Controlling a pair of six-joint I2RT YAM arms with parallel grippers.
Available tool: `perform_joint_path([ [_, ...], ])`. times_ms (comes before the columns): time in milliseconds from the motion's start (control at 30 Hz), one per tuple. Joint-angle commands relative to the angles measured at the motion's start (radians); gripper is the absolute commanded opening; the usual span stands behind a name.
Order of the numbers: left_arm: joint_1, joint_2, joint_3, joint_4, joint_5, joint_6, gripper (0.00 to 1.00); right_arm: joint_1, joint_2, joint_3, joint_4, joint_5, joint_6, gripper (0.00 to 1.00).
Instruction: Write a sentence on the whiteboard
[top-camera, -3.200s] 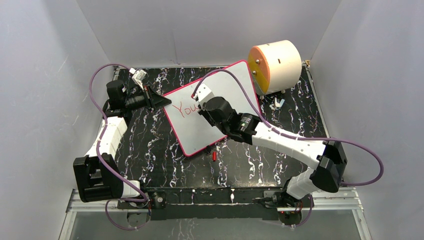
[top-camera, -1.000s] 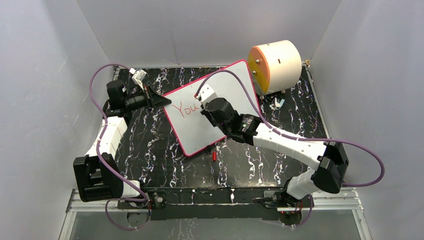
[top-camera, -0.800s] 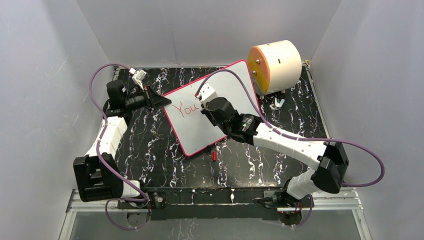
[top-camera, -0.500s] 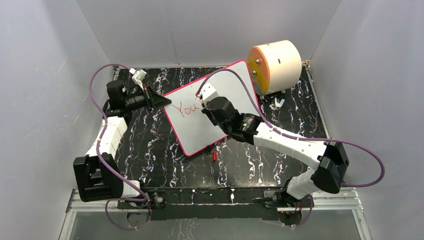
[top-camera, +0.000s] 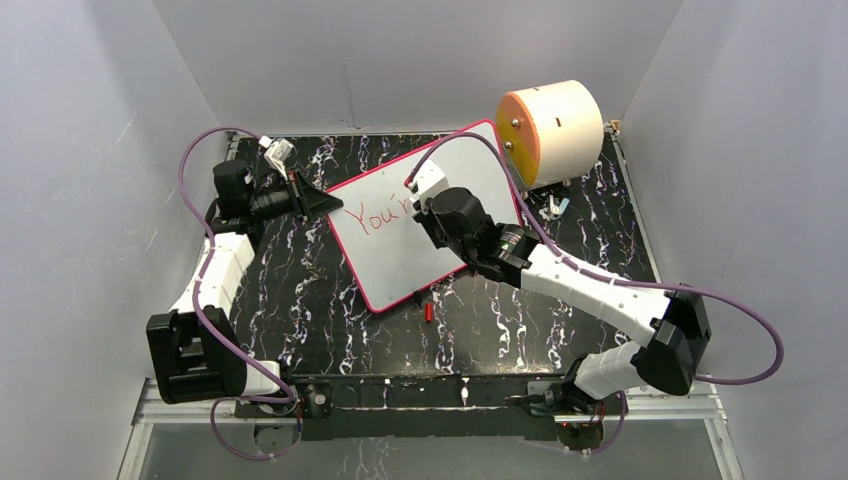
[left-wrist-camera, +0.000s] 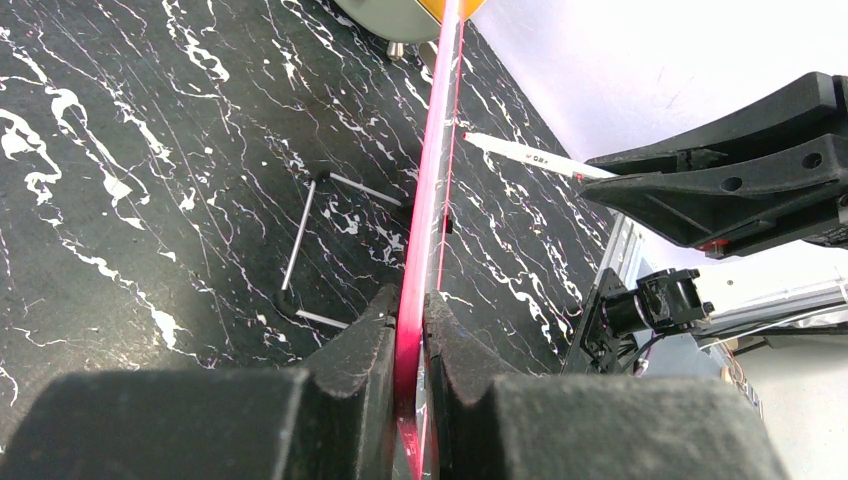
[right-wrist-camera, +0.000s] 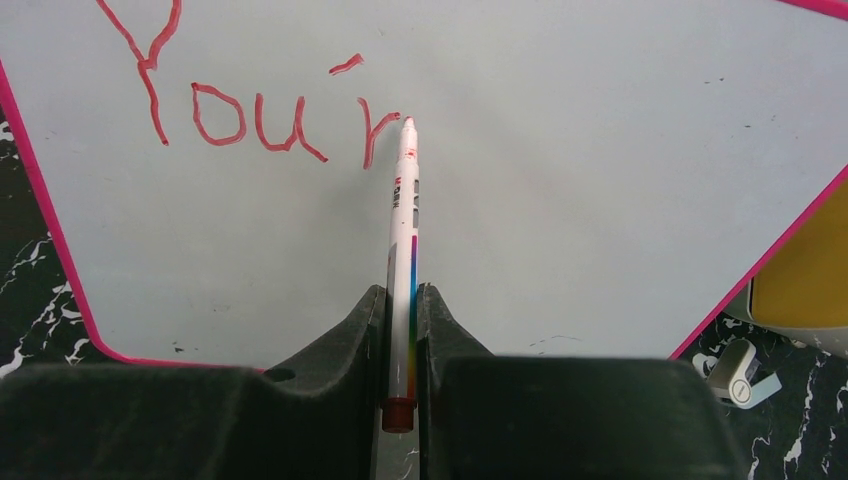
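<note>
**Whiteboard writing, marker on the board.** The left end effector (left-wrist-camera: 410, 300) is closed on the pink-framed edge of the whiteboard (top-camera: 385, 265). The board stands tilted on the tabletop (top-camera: 300, 300), with its far corner just beside the cream cylinder (top-camera: 555, 130). The right end effector (right-wrist-camera: 400, 295) is clamped narrowly on a marker (right-wrist-camera: 405, 250), whose barrel lies between the fingers. The marker's tip touches the board face at the end of the sentence (right-wrist-camera: 260, 115). The sentence reads "You'r" in red, near the edge that the left end effector holds. A small red object (top-camera: 428, 312) lies on the tabletop just beside the board's near edge.
</note>
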Motion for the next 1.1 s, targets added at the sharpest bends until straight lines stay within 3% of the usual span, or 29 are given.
perform_joint_path([
  [0,-0.012,0.015,0.007,-0.061,-0.057,0.037,0.00,-0.011,-0.041,-0.009,0.011,-0.043,0.021,0.00],
  [1067,-0.013,0.016,0.006,-0.065,-0.058,0.040,0.00,-0.060,-0.008,-0.028,0.015,-0.080,0.048,0.00],
])
